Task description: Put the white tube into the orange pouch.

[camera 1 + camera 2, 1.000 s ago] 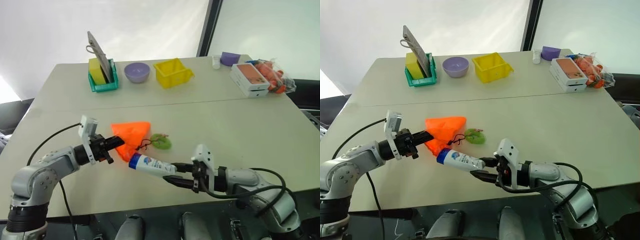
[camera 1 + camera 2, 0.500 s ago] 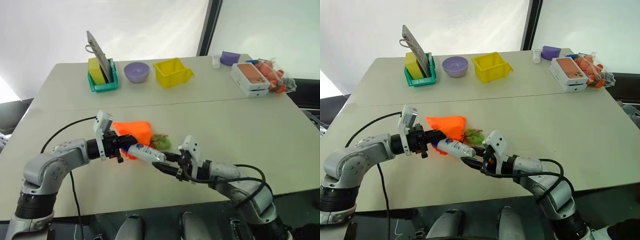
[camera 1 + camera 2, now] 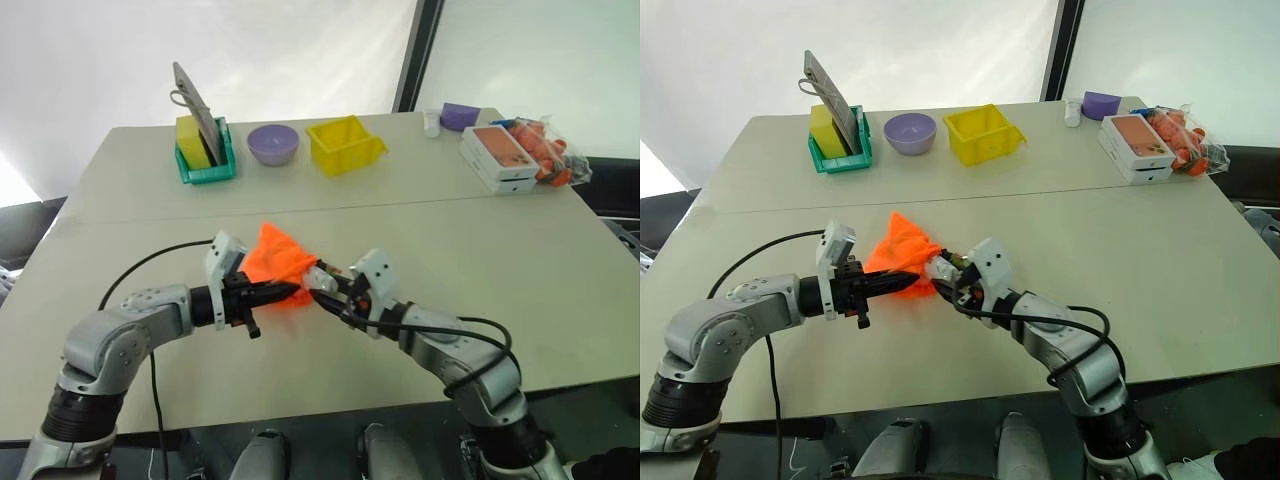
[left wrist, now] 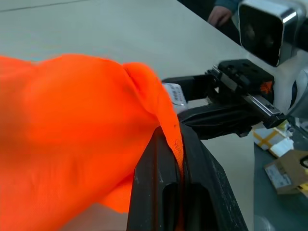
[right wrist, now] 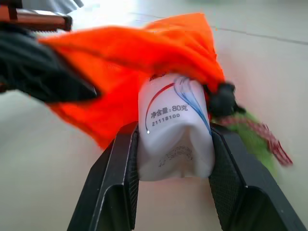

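Left eye view: the left gripper (image 3: 285, 293) is pinching the rim of the orange pouch (image 3: 278, 263) and holding it lifted above the near middle of the desk (image 3: 560, 290), while the right gripper (image 3: 322, 290) is clamping the white tube (image 3: 318, 277) and pointing it at the pouch's mouth. To do this step well, the tube probably needs to be going in along the pouch's length, with the left grip holding the mouth taut. Along the far edge are standing a green tray (image 3: 207, 160) with a yellow sponge, a purple bowl (image 3: 273, 144) and a yellow bin (image 3: 346, 144); at the far right corner are lying a boxed phone (image 3: 497, 156) and a bag of carrots (image 3: 545, 150), all well away from the pouch.

Right eye view: the pouch is peaking between the two grippers, and a green tag is lying near them.

Left wrist view: the left fingers (image 4: 156, 173) are pressing together on a fold of orange cloth, and the fabric is sagging, so the opening may be collapsing.

Right wrist view: the tube's front end is disappearing under the orange rim. A black cord knot (image 5: 222, 96) and the green tag (image 5: 250, 130) are sitting just beside it and could be snagging.
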